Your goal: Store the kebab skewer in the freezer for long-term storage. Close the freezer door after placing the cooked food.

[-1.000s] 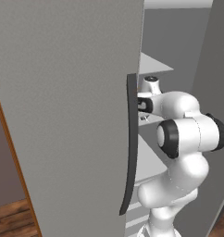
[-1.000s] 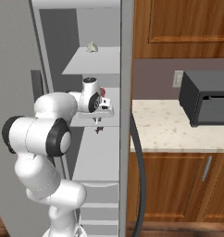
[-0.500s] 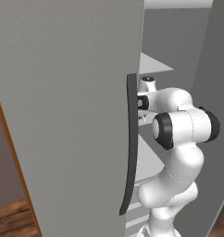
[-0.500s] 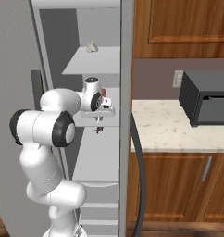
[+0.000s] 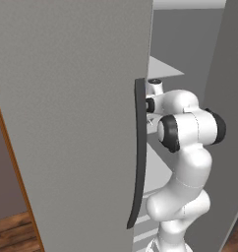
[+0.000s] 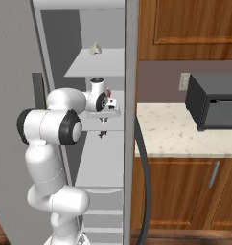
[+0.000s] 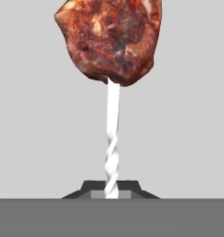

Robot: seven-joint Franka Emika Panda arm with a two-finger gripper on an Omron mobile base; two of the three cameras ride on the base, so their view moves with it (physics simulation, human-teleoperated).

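At the centre of the hand view, the kebab skewer [image 7: 112, 60], reddish-brown glistening meat chunks threaded on a thin pale twisted stick, rises from the bottom edge with its meat filling the upper middle of the frame. The dark two-finger gripper [image 7: 112, 190] is clamped together on the bare lower end of that stick, which looks the sensible place to take it: the stick seems stiff and narrow, while the meat would likely be soft, greasy and apt to slip or crumble under the pads. I judge the whole thing light but top-heavy, with its weight far from the grip, so it could swing or rotate between the fingers if moved sharply. Seen in the right base view, the skewer's reddish meat shows just behind the gripper at centre left, inside the tall light-grey freezer [image 6: 96, 158], over a white shelf [image 6: 106, 122]; whether it touches the shelf I cannot tell. A small pale lump [image 6: 95, 48] sits on the shelf above. Filling the left of the left base view stands the open grey freezer door [image 5: 72, 123] with its long dark vertical handle [image 5: 138, 152]. At right in the right base view, a dark grey microwave [image 6: 214, 107] rests on the speckled countertop [image 6: 166, 134].
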